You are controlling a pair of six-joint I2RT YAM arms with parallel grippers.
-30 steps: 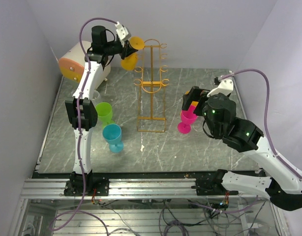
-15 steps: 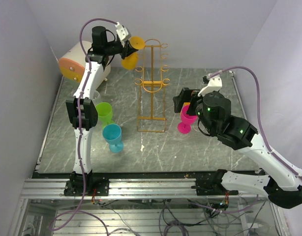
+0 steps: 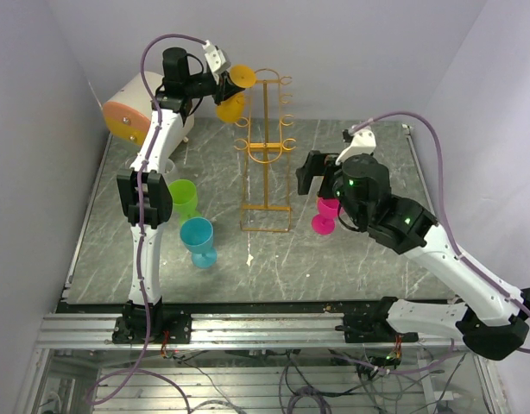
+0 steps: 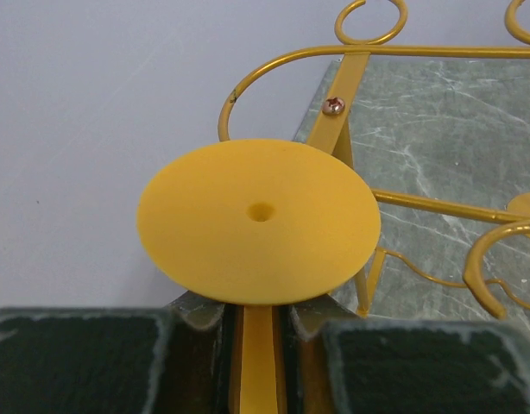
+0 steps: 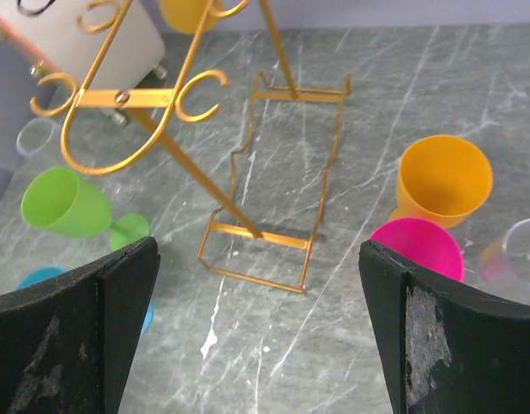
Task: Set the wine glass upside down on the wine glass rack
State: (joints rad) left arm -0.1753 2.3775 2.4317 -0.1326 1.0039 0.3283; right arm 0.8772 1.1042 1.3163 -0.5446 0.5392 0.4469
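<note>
Yellow wine glass (image 4: pixel 258 220), broad flat foot.

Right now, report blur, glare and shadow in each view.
Top external: even soft light, sharp, faint shadows on the table. Left wrist: the yellow wine glass is crisp, the left fingers at the bottom edge blurred. Right wrist: the wine glass rack is sharp, the right fingers in the corners dark and soft.

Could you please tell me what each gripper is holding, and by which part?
The left gripper holds the yellow wine glass by its stem; the open right gripper holds nothing.
</note>
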